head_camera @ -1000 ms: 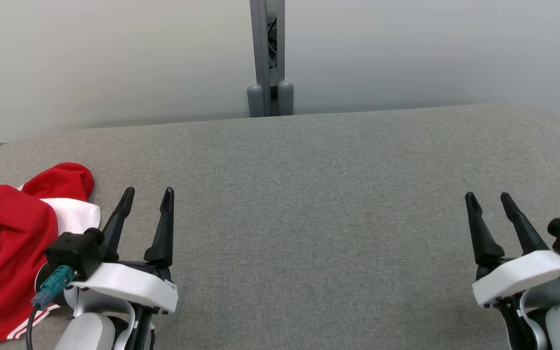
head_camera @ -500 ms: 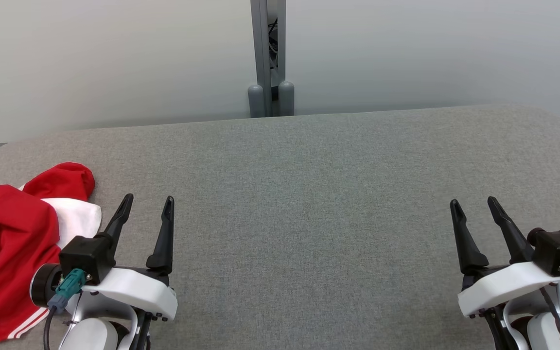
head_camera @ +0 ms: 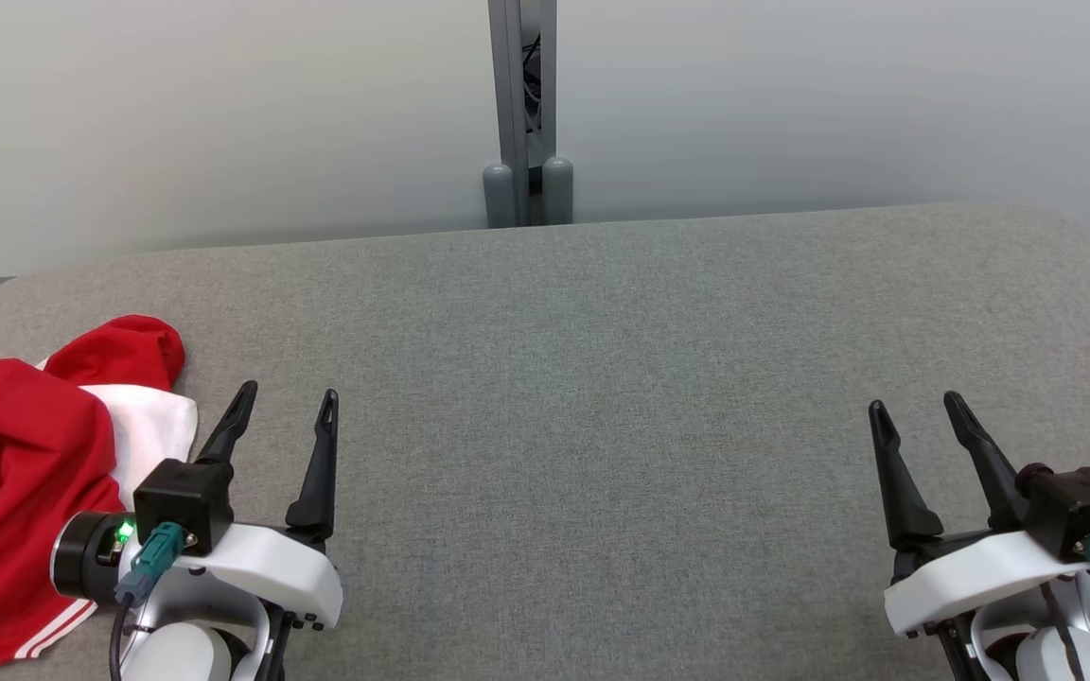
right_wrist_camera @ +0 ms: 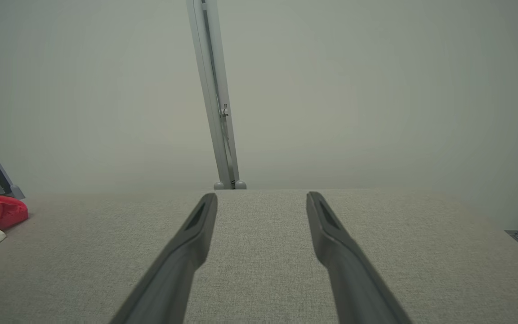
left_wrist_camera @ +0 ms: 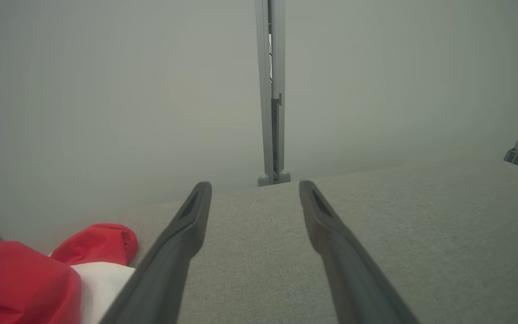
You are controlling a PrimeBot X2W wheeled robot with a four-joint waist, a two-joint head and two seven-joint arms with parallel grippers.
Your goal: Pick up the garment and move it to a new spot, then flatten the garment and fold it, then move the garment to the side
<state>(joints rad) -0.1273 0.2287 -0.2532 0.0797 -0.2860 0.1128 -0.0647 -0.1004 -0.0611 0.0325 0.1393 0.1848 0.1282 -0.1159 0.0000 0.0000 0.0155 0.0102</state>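
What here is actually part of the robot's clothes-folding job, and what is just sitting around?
Part of the job:
- red and white garment, crumpled at the far left
- left gripper, open and empty
- right gripper, open and empty
- grey table, the work surface

Just there:
- grey post behind the table
- pale wall panels

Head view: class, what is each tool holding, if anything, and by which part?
Nothing is held. The left tool and right tool stand open and empty; the garment lies ungripped.
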